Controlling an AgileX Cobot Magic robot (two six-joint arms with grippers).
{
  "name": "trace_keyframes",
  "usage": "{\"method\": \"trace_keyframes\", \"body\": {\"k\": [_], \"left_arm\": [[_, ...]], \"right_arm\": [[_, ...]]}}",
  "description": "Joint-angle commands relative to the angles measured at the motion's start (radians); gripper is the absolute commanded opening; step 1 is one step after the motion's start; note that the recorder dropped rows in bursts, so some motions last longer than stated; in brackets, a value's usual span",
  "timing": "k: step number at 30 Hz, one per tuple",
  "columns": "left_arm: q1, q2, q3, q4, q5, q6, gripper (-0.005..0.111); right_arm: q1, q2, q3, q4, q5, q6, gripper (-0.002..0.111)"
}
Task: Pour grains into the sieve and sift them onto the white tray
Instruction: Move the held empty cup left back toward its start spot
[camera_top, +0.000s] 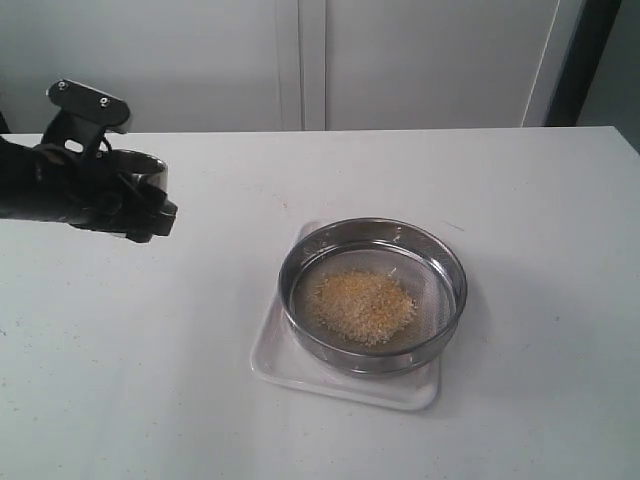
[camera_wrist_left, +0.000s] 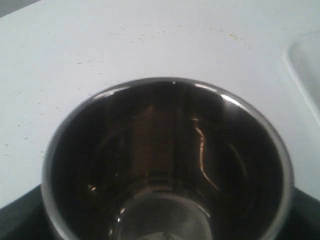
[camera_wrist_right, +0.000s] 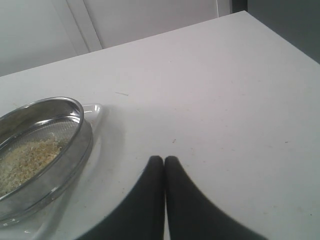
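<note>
One heap of grains (camera_top: 362, 305) sat in the middle of the sieve (camera_top: 452, 275), yellow meal and paler bits piled on the grey mesh, stopping short of the shiny rim wall all round. The sieve stood on the white tray (camera_top: 345, 385), whose corners and near edge peeked out from under it, and the tray lay flat on the table (camera_top: 520, 200). Over on the left, well apart from the sieve, the left gripper (camera_top: 140, 200) was clamped round a small steel cup (camera_top: 143, 163), held upright. The left wrist view looked straight down into the cup's dark, glossy bowl. The right gripper (camera_wrist_right: 164, 165) was outside the exterior view. Its own camera caught its two black fingers (camera_wrist_right: 150, 195) pressed together tip to tip, over the table beside the sieve.
</note>
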Motion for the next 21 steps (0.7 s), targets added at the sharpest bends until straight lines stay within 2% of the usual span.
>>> {"method": "trace_keyframes", "body": {"k": [1,5,8,13,21], "left_arm": [[0.010,-0.016,0.080,-0.018,-0.142,-0.036,0.000],[0.010,-0.016,0.144,0.029,-0.279,-0.112,0.000],[0.010,-0.016,0.189,0.182,-0.383,-0.251,0.000],[0.033,-0.016,0.224,0.455,-0.462,-0.433,0.000],[0.159,-0.016,0.296,0.515,-0.614,-0.568,0.000]], "right_arm": [[0.001,-0.004,0.007,0.000,-0.014,0.003,0.000],[0.001,-0.004,0.007,0.000,-0.014,0.003,0.000],[0.001,-0.004,0.007,0.000,-0.014,0.003,0.000],[0.001,-0.004,0.007,0.000,-0.014,0.003,0.000],[0.001,-0.004,0.007,0.000,-0.014,0.003,0.000]]}}
